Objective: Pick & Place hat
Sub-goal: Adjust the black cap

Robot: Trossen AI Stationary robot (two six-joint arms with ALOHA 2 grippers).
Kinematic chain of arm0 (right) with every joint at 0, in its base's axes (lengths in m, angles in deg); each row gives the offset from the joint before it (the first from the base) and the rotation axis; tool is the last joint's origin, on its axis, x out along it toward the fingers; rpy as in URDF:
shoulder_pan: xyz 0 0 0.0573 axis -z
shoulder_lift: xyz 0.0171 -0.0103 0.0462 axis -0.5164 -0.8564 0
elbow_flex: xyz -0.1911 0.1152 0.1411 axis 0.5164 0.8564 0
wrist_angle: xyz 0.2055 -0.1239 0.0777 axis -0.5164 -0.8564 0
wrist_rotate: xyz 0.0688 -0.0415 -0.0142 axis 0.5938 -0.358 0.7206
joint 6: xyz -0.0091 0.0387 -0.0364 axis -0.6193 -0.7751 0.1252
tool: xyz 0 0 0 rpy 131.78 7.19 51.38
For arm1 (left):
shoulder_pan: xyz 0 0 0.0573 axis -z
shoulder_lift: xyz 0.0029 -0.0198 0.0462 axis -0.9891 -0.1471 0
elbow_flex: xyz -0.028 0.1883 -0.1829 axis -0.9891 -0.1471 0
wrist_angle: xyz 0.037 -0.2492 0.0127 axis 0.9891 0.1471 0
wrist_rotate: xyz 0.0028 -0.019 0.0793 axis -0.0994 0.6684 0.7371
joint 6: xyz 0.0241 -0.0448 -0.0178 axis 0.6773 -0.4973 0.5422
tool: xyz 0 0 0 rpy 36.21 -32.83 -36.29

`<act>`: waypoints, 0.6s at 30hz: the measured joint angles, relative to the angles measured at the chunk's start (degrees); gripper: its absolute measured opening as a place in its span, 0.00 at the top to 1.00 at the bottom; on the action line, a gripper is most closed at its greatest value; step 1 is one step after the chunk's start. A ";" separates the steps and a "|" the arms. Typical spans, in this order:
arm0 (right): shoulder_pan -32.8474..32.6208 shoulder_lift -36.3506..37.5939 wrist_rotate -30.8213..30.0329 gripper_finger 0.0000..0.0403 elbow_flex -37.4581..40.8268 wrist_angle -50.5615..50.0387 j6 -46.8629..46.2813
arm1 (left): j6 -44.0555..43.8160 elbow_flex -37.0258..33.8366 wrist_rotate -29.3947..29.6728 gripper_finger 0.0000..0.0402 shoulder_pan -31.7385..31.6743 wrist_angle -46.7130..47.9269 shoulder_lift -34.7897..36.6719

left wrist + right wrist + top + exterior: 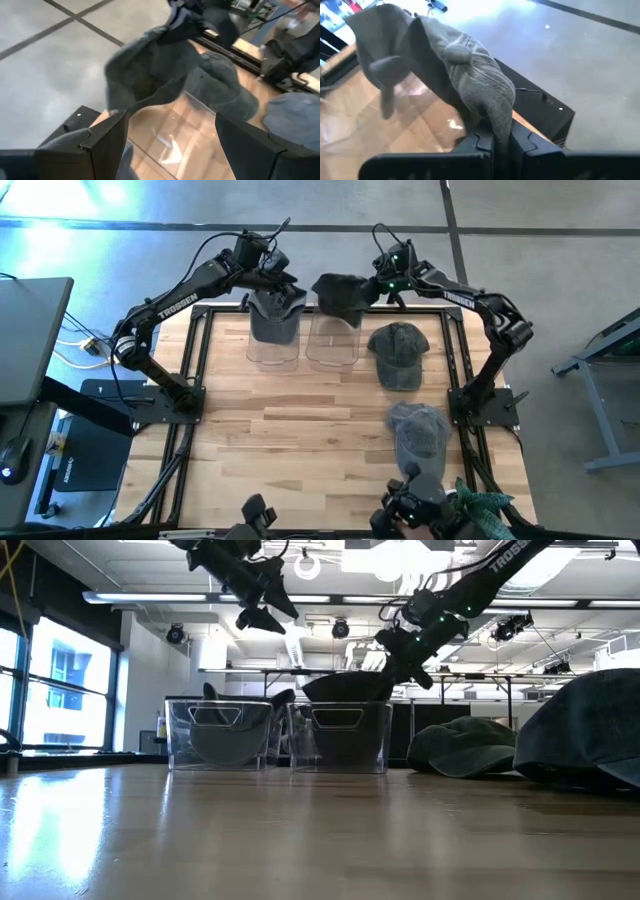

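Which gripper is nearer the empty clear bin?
Right. The right gripper, shut on a dark cap, hangs over the empty bin; the left gripper is open above the neighbouring filled bin.

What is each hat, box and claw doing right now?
Left claw: open, empty, above the left box.
Right claw: shut on the dark hat.
Dark hat: held up over the right box.
Left box: has a hat inside.
Right box: no hat inside yet.
Green hat: lying on the table.
Grey hat: lying on the table.

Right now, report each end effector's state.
Left end effector: open, empty, above the bin holding a hat.
Right end effector: shut on dark cap.
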State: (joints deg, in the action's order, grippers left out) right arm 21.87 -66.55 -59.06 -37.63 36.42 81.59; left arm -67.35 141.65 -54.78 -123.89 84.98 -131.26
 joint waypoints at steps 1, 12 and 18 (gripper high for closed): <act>0.29 -0.45 0.36 0.97 0.00 0.00 1.26 | -0.54 0.00 -0.77 0.27 0.00 -0.10 0.00; 1.08 -4.02 2.74 0.87 -0.01 5.02 8.61 | -5.34 0.02 0.51 0.27 0.46 -0.20 -2.92; 1.77 -4.02 1.82 0.74 -0.05 8.03 6.04 | -8.82 0.02 0.88 0.27 0.92 -1.00 -6.08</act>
State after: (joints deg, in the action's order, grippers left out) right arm 23.63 -70.57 -57.23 -37.68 44.45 87.63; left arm -76.18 141.67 -53.89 -122.97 83.98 -137.34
